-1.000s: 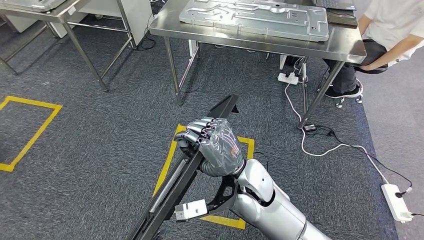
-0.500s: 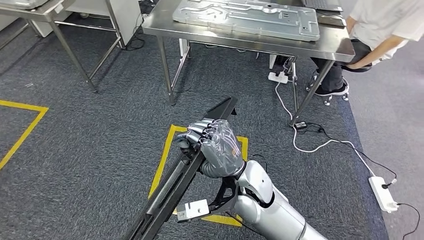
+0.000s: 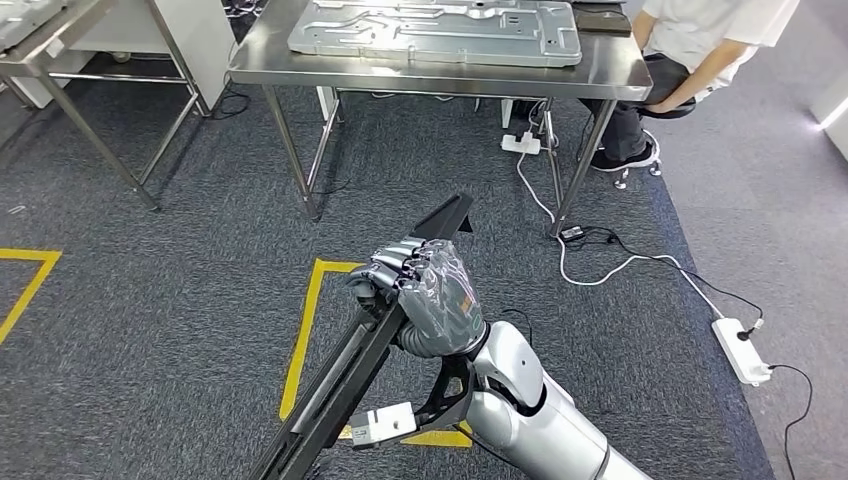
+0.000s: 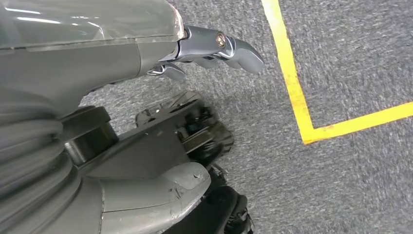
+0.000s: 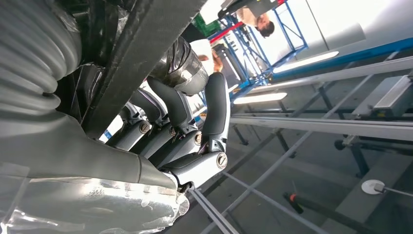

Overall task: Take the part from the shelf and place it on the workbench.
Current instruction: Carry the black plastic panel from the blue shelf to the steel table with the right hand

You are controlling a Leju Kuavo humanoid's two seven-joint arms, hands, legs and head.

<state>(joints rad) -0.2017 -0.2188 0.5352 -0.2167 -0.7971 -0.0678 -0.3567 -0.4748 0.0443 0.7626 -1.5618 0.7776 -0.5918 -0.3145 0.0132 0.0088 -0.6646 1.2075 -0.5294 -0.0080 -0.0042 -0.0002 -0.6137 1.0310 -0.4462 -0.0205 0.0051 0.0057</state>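
Observation:
My right hand (image 3: 428,292) grips a long black bar-shaped part (image 3: 340,385) near its upper third. The part runs slantwise from low in the head view up to a tip (image 3: 447,215) pointing toward the steel workbench (image 3: 420,78) ahead. In the right wrist view, dark fingers (image 5: 182,114) wrap around the black part (image 5: 141,53). My left hand (image 4: 122,58) hangs over grey carpet, its fingers apart and holding nothing.
A large silver metal panel (image 3: 432,30) lies on the workbench. A person (image 3: 700,40) sits at its right end. White cables and a power strip (image 3: 740,352) lie on the carpet to the right. Yellow floor tape (image 3: 300,335) marks a square below me. Another steel table (image 3: 70,35) stands at left.
The whole view has swung, so the workbench now sits more to the left and centre. My right hand keeps the same hold on the part.

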